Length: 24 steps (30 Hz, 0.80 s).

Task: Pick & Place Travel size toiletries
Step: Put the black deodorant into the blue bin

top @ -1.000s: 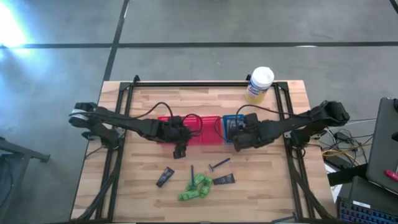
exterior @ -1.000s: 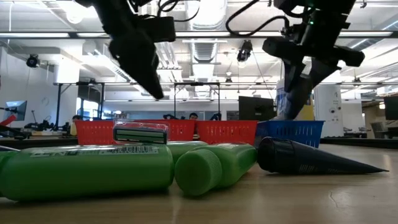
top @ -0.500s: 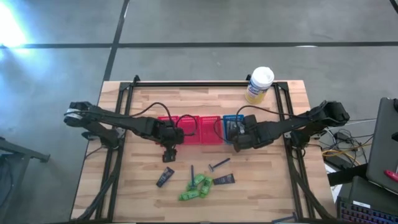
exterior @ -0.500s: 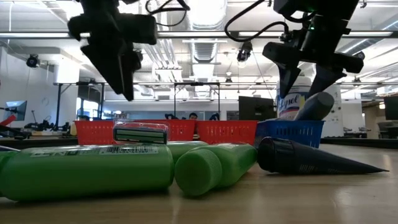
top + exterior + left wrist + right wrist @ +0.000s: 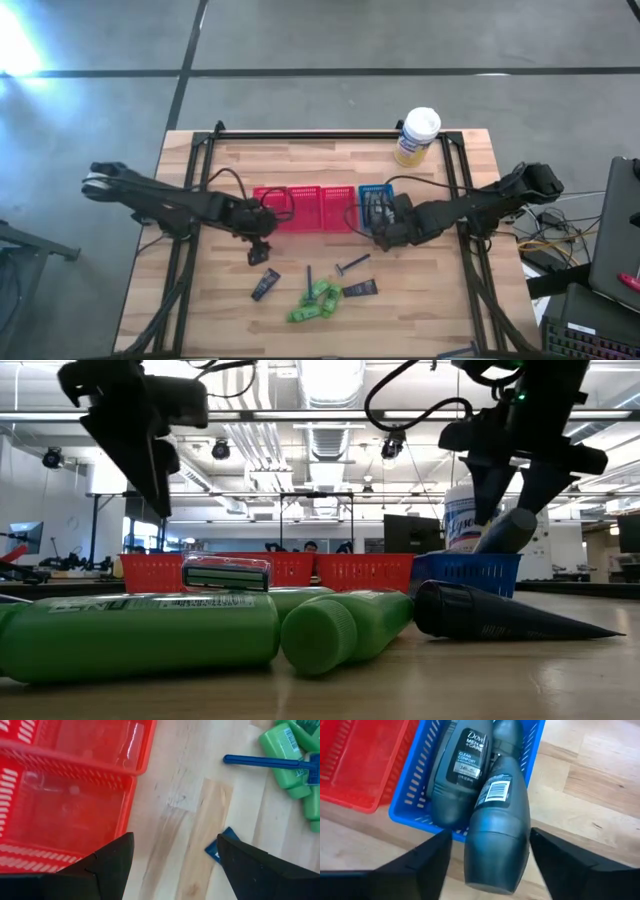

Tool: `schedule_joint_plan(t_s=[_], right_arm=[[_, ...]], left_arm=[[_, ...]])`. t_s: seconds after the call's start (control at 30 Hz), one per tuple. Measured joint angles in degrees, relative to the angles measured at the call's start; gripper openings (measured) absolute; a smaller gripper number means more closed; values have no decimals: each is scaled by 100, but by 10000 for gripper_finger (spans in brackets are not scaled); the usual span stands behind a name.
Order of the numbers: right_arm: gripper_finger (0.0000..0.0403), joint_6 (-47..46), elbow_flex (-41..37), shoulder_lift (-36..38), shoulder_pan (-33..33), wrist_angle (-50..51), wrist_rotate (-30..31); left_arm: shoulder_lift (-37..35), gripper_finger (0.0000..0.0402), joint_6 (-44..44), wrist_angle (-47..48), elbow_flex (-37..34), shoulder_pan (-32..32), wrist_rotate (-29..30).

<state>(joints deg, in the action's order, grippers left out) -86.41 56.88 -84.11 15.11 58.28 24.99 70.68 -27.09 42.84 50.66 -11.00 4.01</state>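
Grey concrete floor surrounds the wooden table [image 5: 330, 160], with a bright workshop beyond. Red baskets [image 5: 305, 207] and a blue basket [image 5: 372, 203] sit mid-table; a yellow canister [image 5: 416, 137] stands far right. The left gripper [image 5: 256, 255] hangs wide open, empty, above a dark tube [image 5: 265, 285]. The right gripper [image 5: 485, 870] stands open around a grey bottle [image 5: 497, 820] leaning on the blue basket's rim. Green bottles [image 5: 314, 302] lie near

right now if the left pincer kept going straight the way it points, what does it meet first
Most likely bare table. The left pincer is open, pointing down beside the red basket, with the dark tube just off its line. Depth is unclear, so a finger might graze the tube.
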Motion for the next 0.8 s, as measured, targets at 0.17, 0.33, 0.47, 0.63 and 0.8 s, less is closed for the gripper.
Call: schedule_joint_plan(t_s=[0.17, 0.33, 0.47, 0.63, 0.8], right_arm=[[179, 69, -1, 28, -1, 44, -367], [138, -38, -87, 36, 4, 0, -579], [123, -45, -125, 36, -75, -34, -390], [107, -12, -53, 40, -192, -17, -101], [89, 340, -105, 15, -505, -431, -129]], left_arm=[[-396, 287, -510, -233, -460, -67, 1], [-708, 287, -839, -292, -794, -90, 7], [-878, 287, -970, -380, -994, -90, 57], [-901, 287, -1041, -400, -1034, -90, 112], [-901, 287, -1037, -476, -1034, -90, 201]])
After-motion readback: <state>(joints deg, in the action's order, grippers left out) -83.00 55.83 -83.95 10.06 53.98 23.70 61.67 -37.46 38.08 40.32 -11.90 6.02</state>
